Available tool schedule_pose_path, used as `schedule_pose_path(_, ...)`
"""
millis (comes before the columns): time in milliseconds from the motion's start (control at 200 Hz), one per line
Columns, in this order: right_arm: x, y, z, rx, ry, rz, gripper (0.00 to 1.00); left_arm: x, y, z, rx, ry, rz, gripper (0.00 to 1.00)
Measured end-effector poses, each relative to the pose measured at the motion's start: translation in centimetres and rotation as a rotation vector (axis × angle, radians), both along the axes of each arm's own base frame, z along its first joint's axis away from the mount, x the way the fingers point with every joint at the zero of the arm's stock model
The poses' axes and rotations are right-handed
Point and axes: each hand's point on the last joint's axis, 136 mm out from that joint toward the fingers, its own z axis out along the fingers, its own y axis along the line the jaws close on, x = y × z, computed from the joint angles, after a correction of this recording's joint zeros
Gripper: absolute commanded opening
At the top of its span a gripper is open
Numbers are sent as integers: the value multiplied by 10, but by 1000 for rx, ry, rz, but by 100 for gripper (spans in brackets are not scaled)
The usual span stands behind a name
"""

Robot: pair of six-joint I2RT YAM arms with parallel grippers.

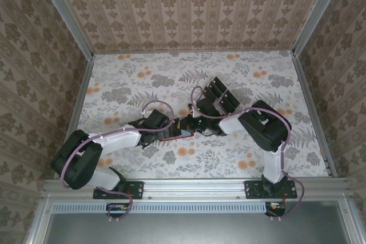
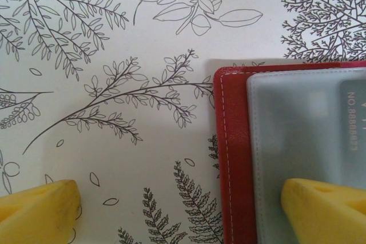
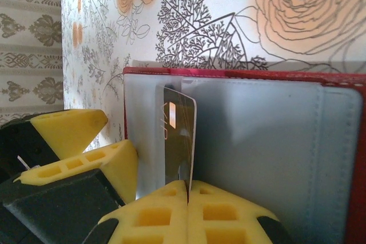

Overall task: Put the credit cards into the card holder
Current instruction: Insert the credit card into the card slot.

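The red card holder [image 3: 240,74] lies open on the table, its grey inside [image 3: 274,141] facing up. My right gripper [image 3: 187,190] is shut on a dark credit card [image 3: 180,135] marked VIP, held on edge against the holder's left grey pocket. My left gripper [image 2: 180,210] is open wide. One yellow fingertip [image 2: 323,210] rests on the grey inside by the holder's red edge [image 2: 234,158], and the other fingertip [image 2: 37,210] hangs over bare table. The held card's end shows under the grey sleeve. From above, both grippers [image 1: 163,125] [image 1: 191,125] meet at the holder [image 1: 174,136].
Several black credit cards stand in a slotted tray [image 1: 220,95] just behind the right gripper. The flowered table [image 1: 126,84] is walled on three sides. Free room lies to the left and at the far right of the table.
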Motion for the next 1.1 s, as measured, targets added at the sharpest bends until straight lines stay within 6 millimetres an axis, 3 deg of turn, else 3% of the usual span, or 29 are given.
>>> schedule_pose_path(275,-1,7,1,-12,13,12,1,0,0,1,3,2,0,100)
schedule_pose_path(410,-1,10,2,-31,24,19,3,-4,9,5,16,17,14,100)
schedule_pose_path(615,-3,10,-2,-72,42,19,19,-5,32,18,22,16,74,100)
schedule_pose_path(860,-2,11,6,-120,31,32,42,-10,47,15,55,42,107,100)
schedule_pose_path(1100,0,1,7,-235,28,43,48,-15,53,6,71,63,113,100)
